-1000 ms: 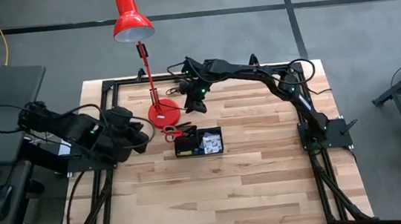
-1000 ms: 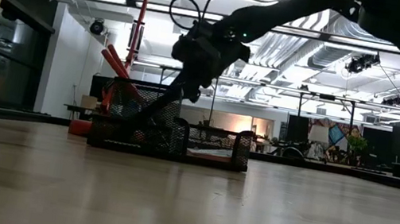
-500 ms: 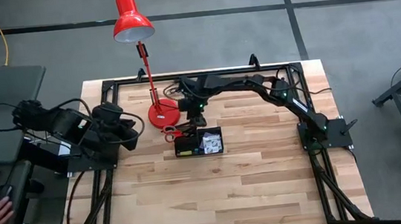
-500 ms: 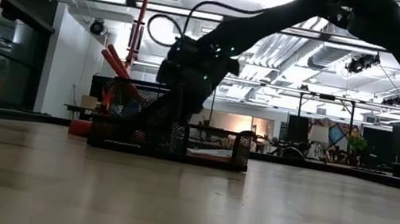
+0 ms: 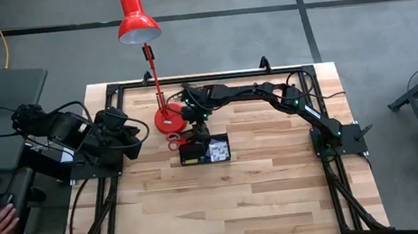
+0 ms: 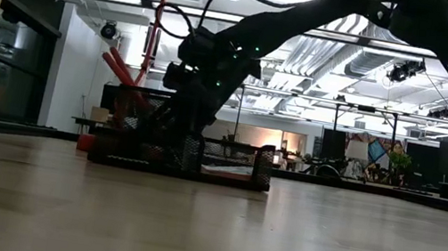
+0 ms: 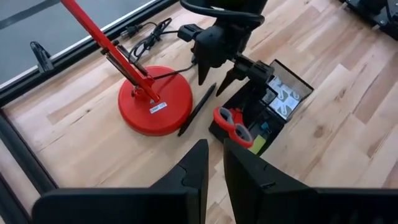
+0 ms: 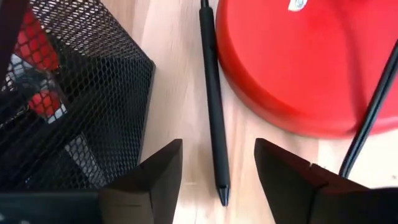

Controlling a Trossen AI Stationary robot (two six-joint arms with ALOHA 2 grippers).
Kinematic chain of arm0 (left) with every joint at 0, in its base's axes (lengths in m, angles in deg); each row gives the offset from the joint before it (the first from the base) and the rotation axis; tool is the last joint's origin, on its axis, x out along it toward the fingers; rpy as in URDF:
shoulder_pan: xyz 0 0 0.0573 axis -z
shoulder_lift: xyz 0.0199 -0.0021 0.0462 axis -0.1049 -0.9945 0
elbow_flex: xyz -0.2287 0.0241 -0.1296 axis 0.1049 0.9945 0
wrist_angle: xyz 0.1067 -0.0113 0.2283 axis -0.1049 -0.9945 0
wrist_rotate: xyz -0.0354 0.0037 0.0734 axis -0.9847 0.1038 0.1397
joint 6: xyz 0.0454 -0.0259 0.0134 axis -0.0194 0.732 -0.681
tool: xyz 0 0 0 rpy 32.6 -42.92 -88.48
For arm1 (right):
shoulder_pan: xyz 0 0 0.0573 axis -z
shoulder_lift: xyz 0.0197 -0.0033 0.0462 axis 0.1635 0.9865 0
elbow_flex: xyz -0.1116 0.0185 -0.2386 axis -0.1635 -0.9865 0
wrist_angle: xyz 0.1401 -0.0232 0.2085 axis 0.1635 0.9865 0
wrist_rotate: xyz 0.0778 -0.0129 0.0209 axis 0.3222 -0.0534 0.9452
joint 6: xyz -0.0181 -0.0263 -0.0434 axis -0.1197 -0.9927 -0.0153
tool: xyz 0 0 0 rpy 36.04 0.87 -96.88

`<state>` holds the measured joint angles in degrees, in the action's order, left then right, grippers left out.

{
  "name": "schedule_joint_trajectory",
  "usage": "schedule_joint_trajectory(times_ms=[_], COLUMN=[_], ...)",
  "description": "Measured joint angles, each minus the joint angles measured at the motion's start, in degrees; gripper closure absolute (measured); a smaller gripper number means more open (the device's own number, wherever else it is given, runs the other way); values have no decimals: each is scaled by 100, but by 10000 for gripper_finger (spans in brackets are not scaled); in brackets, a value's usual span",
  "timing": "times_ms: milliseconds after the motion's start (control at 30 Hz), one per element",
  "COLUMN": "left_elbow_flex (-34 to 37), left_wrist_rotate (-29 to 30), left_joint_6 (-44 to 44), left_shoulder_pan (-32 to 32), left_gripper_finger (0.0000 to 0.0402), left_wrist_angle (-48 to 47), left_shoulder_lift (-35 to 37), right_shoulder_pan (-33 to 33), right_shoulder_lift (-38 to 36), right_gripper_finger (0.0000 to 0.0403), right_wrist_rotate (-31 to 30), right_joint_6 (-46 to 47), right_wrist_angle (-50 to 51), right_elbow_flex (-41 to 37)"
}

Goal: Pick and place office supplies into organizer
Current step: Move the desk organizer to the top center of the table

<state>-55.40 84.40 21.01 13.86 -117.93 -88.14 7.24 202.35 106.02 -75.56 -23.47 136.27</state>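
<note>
While the left gripper (image 5: 135, 137) waits at the left side of the table (image 5: 279, 195) with its fingers (image 7: 198, 163) close together and nothing between them, the right arm reaches across to the middle.

A thin black pen (image 8: 213, 99) lies flat on the wood between the lamp's round red base (image 7: 155, 100) and the black mesh organizer (image 7: 283, 93). It is just beside the base and a little apart from the organizer wall. Its long side runs along that wall, and its pointed tip faces the right wrist camera.

The right gripper (image 8: 217, 171) hangs over the pen with its fingers (image 8: 152, 171) partly open. One finger is on the organizer side and one on the lamp side (the pen's tip end lies in the gap between them). The fingers do not touch the pen.

Red-handled scissors (image 7: 234, 125) stand in the end of the organizer nearest the lamp, handles up. White paper (image 5: 218, 150) shows in the other end.
</note>
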Motion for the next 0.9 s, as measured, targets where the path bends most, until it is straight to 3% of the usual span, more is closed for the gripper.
schedule_joint_trajectory(times_ms=[300,467,900], left_elbow_flex=[0,0,0], left_wrist_rotate=[-151,-160,-160], left_joint_6=[-131,-153,-166], left_shoulder_pan=[0,0,0], left_gripper_finger=[364,364,364], left_wrist_angle=[12,50,76], left_shoulder_lift=[2,2,2], right_shoulder_pan=[243,524,544], right_shoulder_lift=[3,-57,11], right_gripper_finger=[219,226,249], right_wrist_rotate=[402,729,655], right_joint_6=[508,498,-667], right_wrist_angle=[-32,245,484], right_elbow_flex=[-1,403,546])
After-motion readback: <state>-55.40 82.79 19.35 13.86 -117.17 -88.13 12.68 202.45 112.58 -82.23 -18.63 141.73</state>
